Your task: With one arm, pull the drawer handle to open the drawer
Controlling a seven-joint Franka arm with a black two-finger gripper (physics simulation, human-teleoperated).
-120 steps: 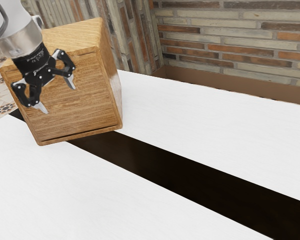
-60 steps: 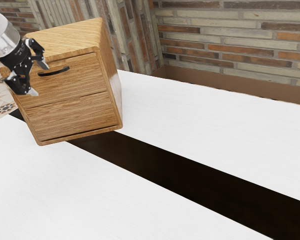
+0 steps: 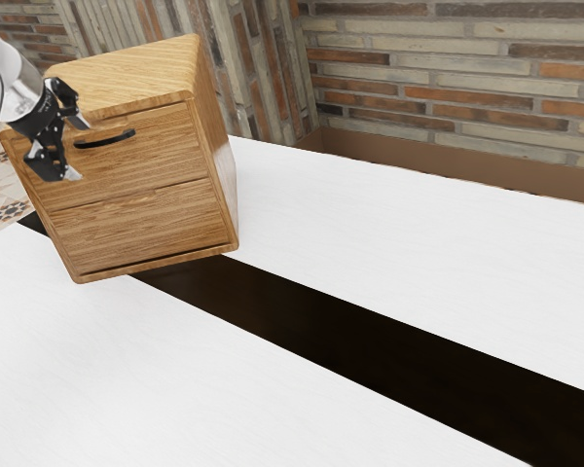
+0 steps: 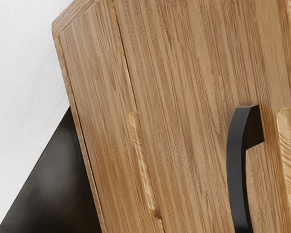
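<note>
Gripper (image 3: 66,146) hovers at the drawer front (image 3: 141,163)!
It has slid toward the exterior view's left edge, uncovering the black handle (image 3: 104,140) (hidden a second ago), and now hangs just beside its end.

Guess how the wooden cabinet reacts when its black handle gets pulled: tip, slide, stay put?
It probably stays put: the cabinet looks like a solid, boxy wood block, so it is likely heavy. There is some tip risk, since the handle sits high on the front. It might also slide a little, as the white tabletop by it looks smooth.
</note>
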